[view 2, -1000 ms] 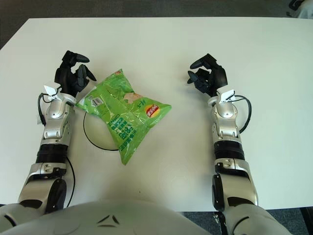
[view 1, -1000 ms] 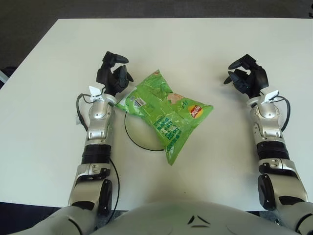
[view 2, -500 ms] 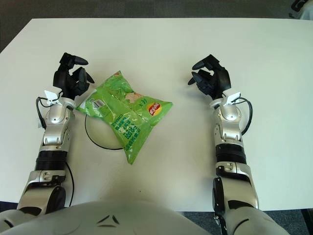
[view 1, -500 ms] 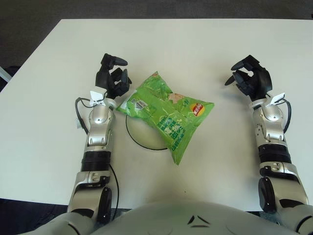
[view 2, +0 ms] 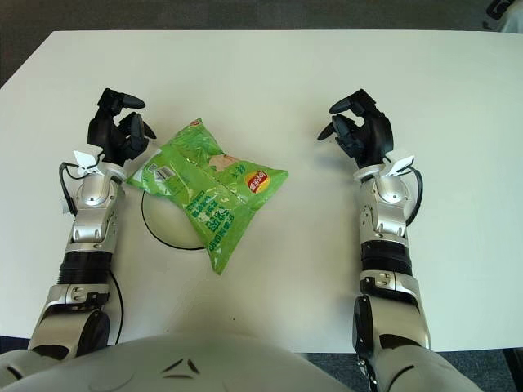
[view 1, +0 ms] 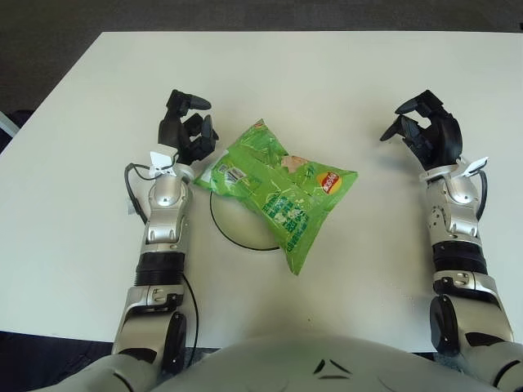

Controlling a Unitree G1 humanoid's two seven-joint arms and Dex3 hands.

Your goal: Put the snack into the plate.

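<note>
A green snack bag (view 1: pixel 278 189) lies across a white plate with a dark rim (view 1: pixel 225 233) at the table's middle, covering most of it and overhanging its right side. My left hand (view 1: pixel 186 131) is just left of the bag's upper left corner, apart from it, fingers relaxed and holding nothing. My right hand (view 1: pixel 426 132) is far to the right of the bag above the table, fingers spread and empty.
The white table (view 1: pixel 327 82) reaches to dark floor at the back and left. A cable loops beside each wrist.
My left hand has stayed about where it was, beside the bag. My right hand has moved a little right. The bag stays on the plate.
</note>
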